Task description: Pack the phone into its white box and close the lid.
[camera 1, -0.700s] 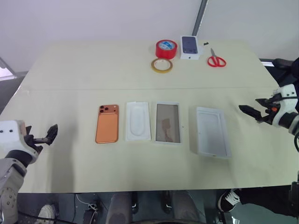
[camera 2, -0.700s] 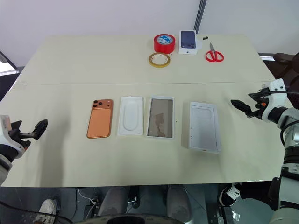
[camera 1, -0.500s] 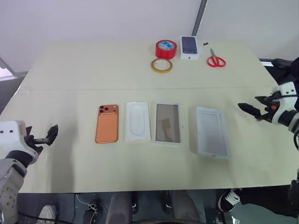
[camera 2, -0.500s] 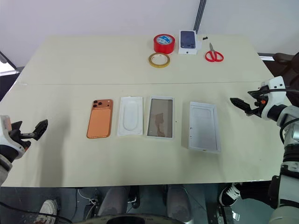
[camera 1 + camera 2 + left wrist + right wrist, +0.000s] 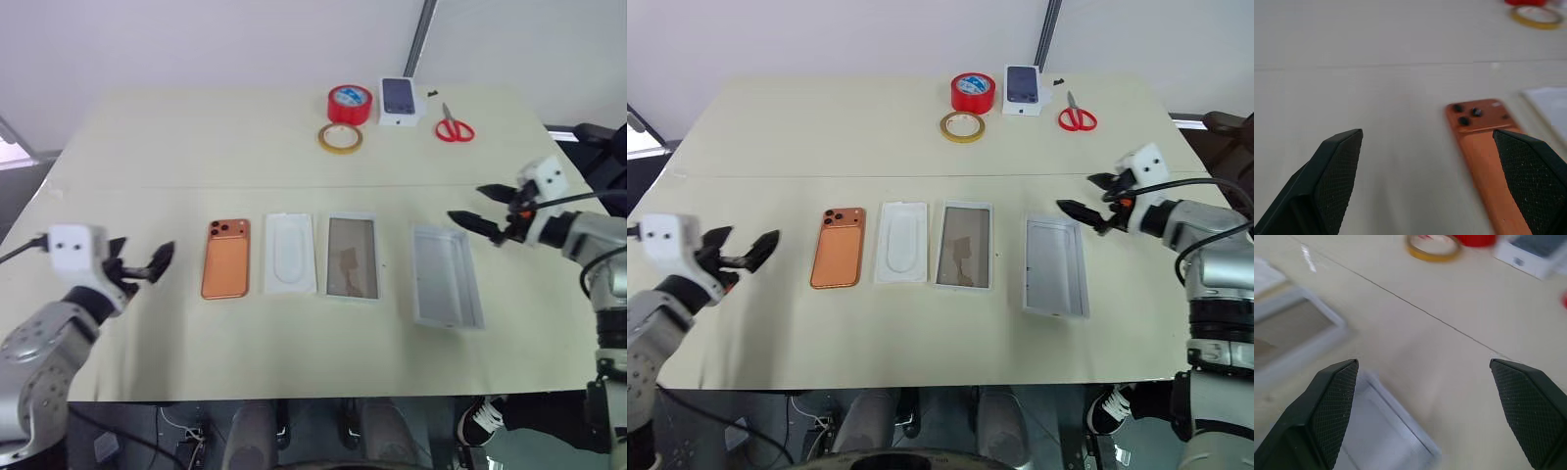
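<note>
Orange-copper slim phone (image 5: 225, 258) lies lens-side up on the cream bench (image 5: 147, 147), beside the shallow white cardboard box base (image 5: 352, 258) and upturned white lid (image 5: 446, 276), laid out for packing. Left end effector (image 5: 147, 264) and right end effector (image 5: 480, 217) hover wide, empty.

Head stereo pair looking down at table (image 5: 147, 147), wrist views close, low

No text, brand, number or sign can be read. The red tape roll (image 5: 349, 101) carries a blue-and-white label on its top face, too small to make out. The small white box (image 5: 398, 99) beside it bears a picture of a dark phone, with no legible lettering.
</note>
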### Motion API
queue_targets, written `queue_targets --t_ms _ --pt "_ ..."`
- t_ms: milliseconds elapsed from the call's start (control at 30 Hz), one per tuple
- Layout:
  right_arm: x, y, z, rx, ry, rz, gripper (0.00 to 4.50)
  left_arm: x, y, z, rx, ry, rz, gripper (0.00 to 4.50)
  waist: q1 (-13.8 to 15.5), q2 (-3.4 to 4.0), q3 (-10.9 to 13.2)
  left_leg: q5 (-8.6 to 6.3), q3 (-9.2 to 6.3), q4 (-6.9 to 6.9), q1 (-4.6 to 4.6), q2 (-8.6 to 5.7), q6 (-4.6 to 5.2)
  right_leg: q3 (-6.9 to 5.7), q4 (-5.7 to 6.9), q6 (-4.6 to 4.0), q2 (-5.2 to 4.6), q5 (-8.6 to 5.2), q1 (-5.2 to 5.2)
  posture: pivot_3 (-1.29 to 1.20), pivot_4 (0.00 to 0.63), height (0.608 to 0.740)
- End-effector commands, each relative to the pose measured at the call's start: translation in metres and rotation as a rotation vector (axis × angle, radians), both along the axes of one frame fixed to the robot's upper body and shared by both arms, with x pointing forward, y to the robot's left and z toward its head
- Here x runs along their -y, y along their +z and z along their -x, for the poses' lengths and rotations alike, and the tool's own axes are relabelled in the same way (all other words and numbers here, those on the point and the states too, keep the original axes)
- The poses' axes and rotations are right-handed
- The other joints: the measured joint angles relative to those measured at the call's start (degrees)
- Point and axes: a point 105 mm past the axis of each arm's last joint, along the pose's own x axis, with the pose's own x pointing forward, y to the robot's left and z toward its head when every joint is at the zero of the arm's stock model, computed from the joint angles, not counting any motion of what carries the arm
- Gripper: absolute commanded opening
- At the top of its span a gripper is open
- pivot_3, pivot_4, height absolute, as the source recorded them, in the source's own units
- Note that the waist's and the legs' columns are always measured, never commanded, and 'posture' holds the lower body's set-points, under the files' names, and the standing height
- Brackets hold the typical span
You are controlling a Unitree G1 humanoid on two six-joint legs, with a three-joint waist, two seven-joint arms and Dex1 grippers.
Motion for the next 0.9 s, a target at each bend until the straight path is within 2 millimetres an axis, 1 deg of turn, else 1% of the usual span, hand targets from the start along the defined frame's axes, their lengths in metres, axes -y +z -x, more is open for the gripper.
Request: queue_targets --t_ms 33,67,100,167,200,267,333,367,500,600,667,767,900 --pt "-0.046 0.013 0.014 0.051 0.129 0.055 4.50 0.040 0.002 -0.007 -0.047 -0.124 0.065 4.47 0.1 0.00 0.0 0.02 0.00 0.00 0.00 0.00 0.02 0.00 0.06 0.02 0.00 -0.01 -0.02 0.00 0.150 0.740" --pt "-0.059 0.014 0.021 0.054 0.180 0.077 4.50 0.058 0.003 -0.012 -0.067 -0.160 0.100 4.47 0.1 -0.01 0.0 0.04 -0.03 0.02 0.00 0.00 0.00 0.00 0.10 0.03 0.02 -0.01 -0.02 0.00 0.150 0.740" --pt "-0.069 0.014 0.027 0.058 0.218 0.090 4.50 0.071 0.001 -0.016 -0.103 -0.185 0.118 4.47 0.4 -0.01 0.0 0.05 -0.06 0.04 -0.01 0.01 -0.01 -0.01 0.13 0.03 0.05 -0.01 -0.02 0.00 0.150 0.740" --pt "-0.084 0.013 0.036 0.061 0.266 0.098 4.50 0.086 -0.010 -0.020 -0.218 -0.195 0.128 4.47 0.7 -0.06 0.0 0.06 -0.14 0.15 -0.01 0.02 0.00 -0.02 0.17 0.05 0.11 -0.01 0.04 0.00 0.150 0.740" --pt "-0.089 0.013 0.039 0.061 0.274 0.097 4.50 0.088 -0.014 -0.020 -0.261 -0.194 0.131 4.47 0.9 -0.06 0.0 0.06 -0.17 0.20 -0.01 0.02 0.00 -0.02 0.18 0.06 0.13 -0.01 0.09 0.00 0.150 0.740" --pt "-0.099 0.012 0.045 0.057 0.303 0.088 4.50 0.098 -0.014 -0.025 -0.297 -0.192 0.228 4.47 0.9 -0.07 0.0 0.06 -0.18 0.24 0.00 0.01 0.00 -0.02 0.17 0.10 0.16 -0.03 0.12 0.00 0.150 0.740" --pt "-0.107 0.012 0.049 0.054 0.323 0.080 4.50 0.103 -0.015 -0.027 -0.333 -0.191 0.285 4.47 1.1 -0.18 0.1 0.06 -0.22 0.30 0.00 0.00 0.01 -0.03 0.18 0.13 0.19 -0.05 0.15 0.00 0.150 0.740" --pt "-0.109 0.012 0.051 0.053 0.329 0.078 4.50 0.104 -0.016 -0.027 -0.352 -0.190 0.296 4.47 1.1 -0.19 0.1 0.06 -0.24 0.31 0.00 -0.01 0.01 -0.04 0.19 0.13 0.21 -0.05 0.16 0.00 0.150 0.740" --pt "-0.116 0.010 0.056 0.054 0.356 0.076 4.50 0.122 -0.024 -0.030 -0.430 -0.211 0.338 4.47 1.3 -0.21 0.1 0.06 -0.28 0.37 0.01 -0.05 0.00 -0.07 0.22 0.12 0.24 -0.06 0.20 0.00 0.150 0.740" --pt "-0.118 0.009 0.057 0.049 0.371 0.080 4.50 0.127 -0.029 -0.033 -0.462 -0.202 0.354 4.47 1.3 -0.23 0.1 0.05 -0.32 0.43 0.00 -0.04 0.01 -0.08 0.21 0.11 0.22 -0.06 0.25 0.00 0.150 0.740" --pt "-0.119 0.004 0.061 0.031 0.399 0.114 4.50 0.133 -0.032 -0.034 -0.481 -0.211 0.360 4.47 1.3 -0.23 0.1 0.04 -0.33 0.45 -0.01 -0.03 0.02 -0.08 0.21 0.11 0.22 -0.06 0.25 0.00 0.150 0.740" --pt "-0.121 -0.004 0.067 -0.001 0.420 0.169 4.50 0.133 -0.035 -0.039 -0.508 -0.186 0.351 4.47 1.3 -0.24 0.1 0.04 -0.35 0.46 -0.01 -0.02 0.03 -0.09 0.21 0.10 0.21 -0.07 0.26 0.00 0.150 0.740" --pt "-0.126 -0.012 0.073 -0.049 0.447 0.169 4.50 0.142 -0.034 -0.046 -0.532 -0.205 0.378 4.47 1.3 -0.24 0.1 0.04 -0.36 0.47 0.00 -0.02 0.03 -0.10 0.21 0.09 0.21 -0.06 0.26 0.00 0.150 0.740"
